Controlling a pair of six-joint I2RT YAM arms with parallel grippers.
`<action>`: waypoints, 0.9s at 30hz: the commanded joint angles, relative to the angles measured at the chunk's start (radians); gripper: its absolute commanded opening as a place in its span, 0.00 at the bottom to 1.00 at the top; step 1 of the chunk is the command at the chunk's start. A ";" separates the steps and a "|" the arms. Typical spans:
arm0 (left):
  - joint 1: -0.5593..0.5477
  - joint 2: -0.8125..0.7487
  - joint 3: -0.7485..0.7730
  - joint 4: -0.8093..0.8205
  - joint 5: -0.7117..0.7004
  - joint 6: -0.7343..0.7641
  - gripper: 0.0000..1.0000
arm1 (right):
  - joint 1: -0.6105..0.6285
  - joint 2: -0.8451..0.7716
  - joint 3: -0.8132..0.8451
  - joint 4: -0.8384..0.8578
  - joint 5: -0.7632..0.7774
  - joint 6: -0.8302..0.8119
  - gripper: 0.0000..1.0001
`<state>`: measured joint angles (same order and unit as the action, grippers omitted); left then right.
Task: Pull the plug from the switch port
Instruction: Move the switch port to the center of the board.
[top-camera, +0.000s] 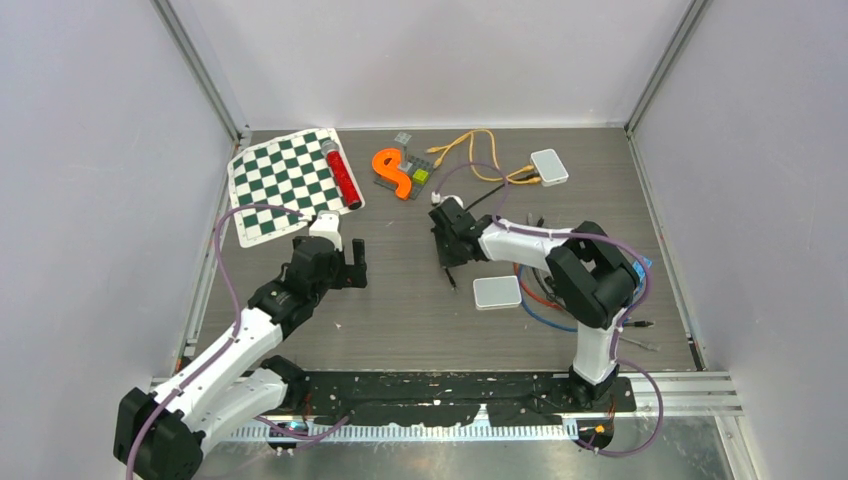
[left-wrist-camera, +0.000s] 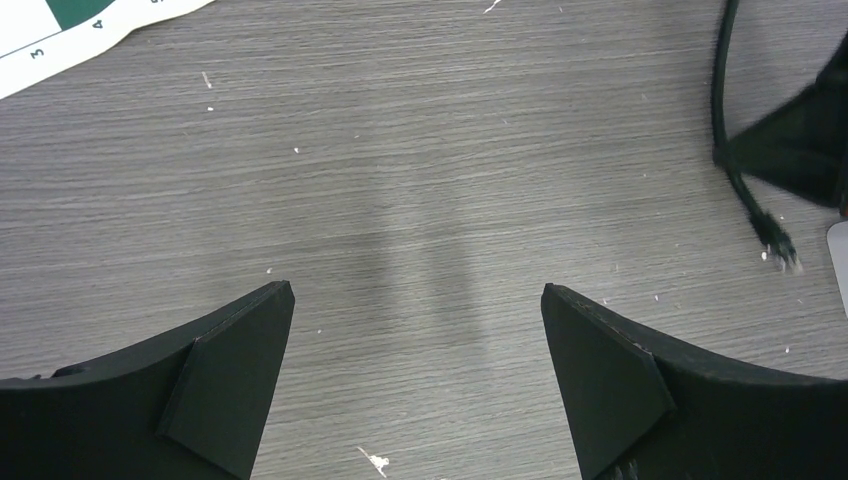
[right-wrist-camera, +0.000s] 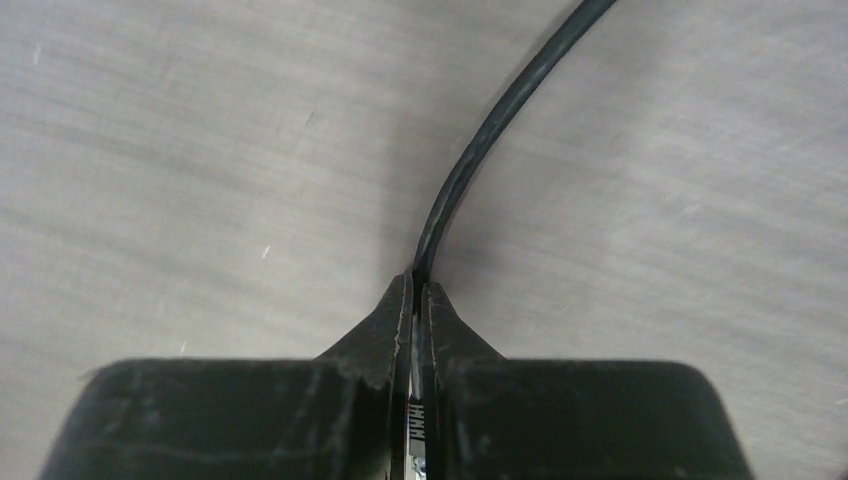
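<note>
The black plug (left-wrist-camera: 776, 240) lies loose on the grey bench (top-camera: 400, 310), in no port. In the top view it sits just right of centre, close beside the left edge of a white switch (top-camera: 497, 292) without touching it. Its black cable (right-wrist-camera: 480, 150) runs up from it into the jaws of the right arm (top-camera: 585, 280). The right wrist view shows these pressed together and pinching the cable a little way back from the plug, with the cable curving off to the upper right of that frame. A second white switch (top-camera: 549, 166) lies in the upper right of the bench with yellow cables (top-camera: 470, 150) looping to it. Blue and red cables (top-camera: 540, 305) are bunched beside the right arm. Left of centre, the left arm (top-camera: 240, 335) holds its jaws spread wide over bare bench with nothing between them. In the upper left lies a green-and-white checkered mat (top-camera: 285, 180) with a red cylinder (top-camera: 343, 177) along its right edge, and an orange S-shaped piece (top-camera: 393, 172) lies just right of that.
</note>
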<state>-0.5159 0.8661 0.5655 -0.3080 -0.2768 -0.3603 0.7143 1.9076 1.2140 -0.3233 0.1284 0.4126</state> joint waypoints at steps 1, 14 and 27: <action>0.008 0.007 -0.002 0.028 0.007 -0.009 1.00 | 0.086 -0.066 -0.102 0.008 -0.114 0.018 0.07; 0.011 0.002 -0.008 0.027 0.019 -0.017 1.00 | 0.212 -0.233 -0.144 -0.068 -0.095 -0.032 0.38; 0.011 -0.014 -0.009 0.021 0.029 -0.022 0.99 | -0.080 -0.252 0.262 -0.193 -0.002 -0.120 0.67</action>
<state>-0.5098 0.8719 0.5583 -0.3077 -0.2531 -0.3676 0.7410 1.6588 1.3720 -0.4919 0.0463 0.3092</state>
